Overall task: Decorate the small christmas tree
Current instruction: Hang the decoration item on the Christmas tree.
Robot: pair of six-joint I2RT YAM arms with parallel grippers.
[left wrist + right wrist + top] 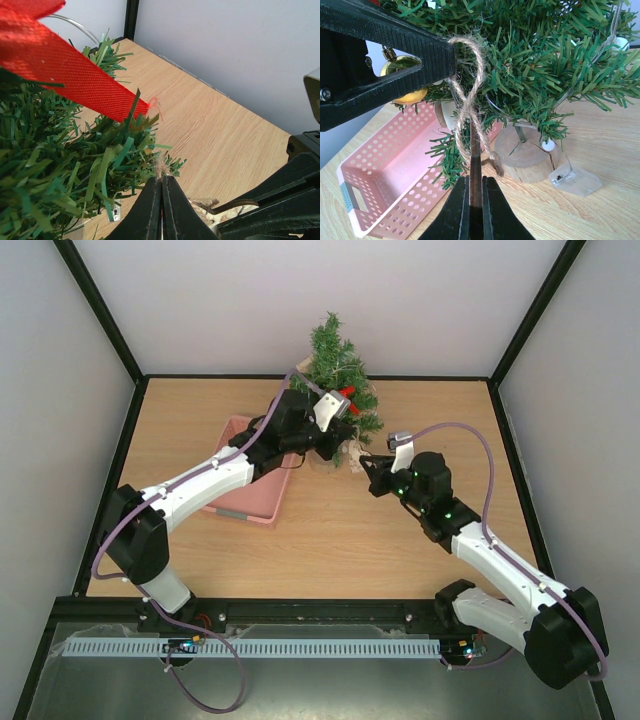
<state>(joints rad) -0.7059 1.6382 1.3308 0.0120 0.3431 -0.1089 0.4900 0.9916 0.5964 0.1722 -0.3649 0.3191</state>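
I see the small christmas tree [335, 365], a dark-green artificial conifer on a pale wooden disc base [520, 150], standing upright at the middle of the counter's far edge. My left gripper [161, 181] is pinched closed on the top of a loop of tan jute twine [469, 95], right against the lower branches. The loop hangs down to a thin dark-brown flat piece [475, 150] (edge-on to the wrist camera, so I cannot tell what it is). My right gripper [475, 184] is clamped narrow on that piece. A red woven ribbon [75, 70] lies across the branches, and a gold bauble [405, 85] hangs behind the left finger. The pink perforated plastic basket [258, 502] lies just left of the tree, under the left arm. The grey label [347, 195] on its end is too small to read.
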